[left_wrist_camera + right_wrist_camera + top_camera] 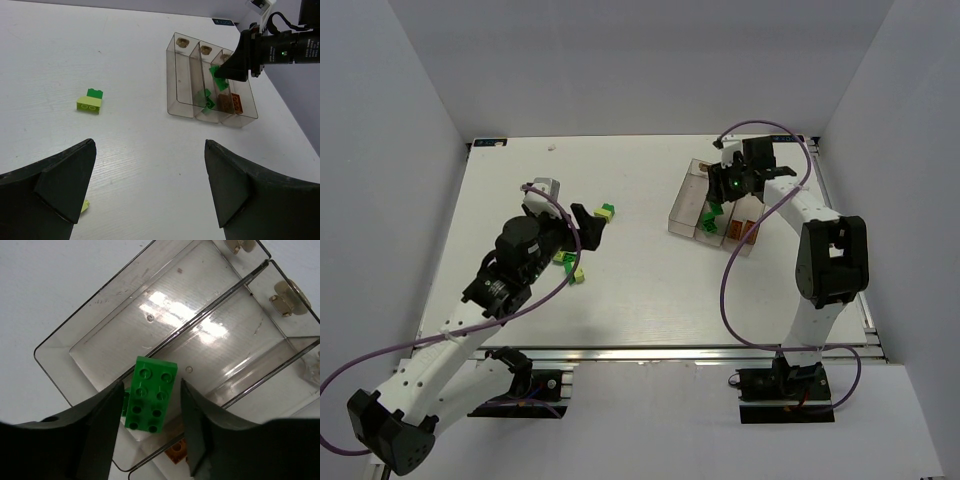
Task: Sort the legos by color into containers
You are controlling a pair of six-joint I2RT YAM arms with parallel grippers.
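Observation:
The containers (692, 196) (181, 75) (95, 320) are three clear bins in a row at the back right. My right gripper (728, 190) (151, 384) hovers over the middle bin. A dark green lego (150, 395) (218, 80) sits between its fingers, with a gap showing on the right side. More green legos (206, 98) lie in the middle bin, and orange legos (231, 102) (177, 450) in the right one. My left gripper (588, 225) (150, 145) stands wide open above bare table. A yellow-green and dark green pair (90, 101) (607, 211) lies ahead of it.
Four more loose legos (570, 266) lie under my left arm, and one yellow-green piece (85, 205) shows by the left finger. White walls close in the table on three sides. The right arm's purple cable (725, 290) loops over the table's right half.

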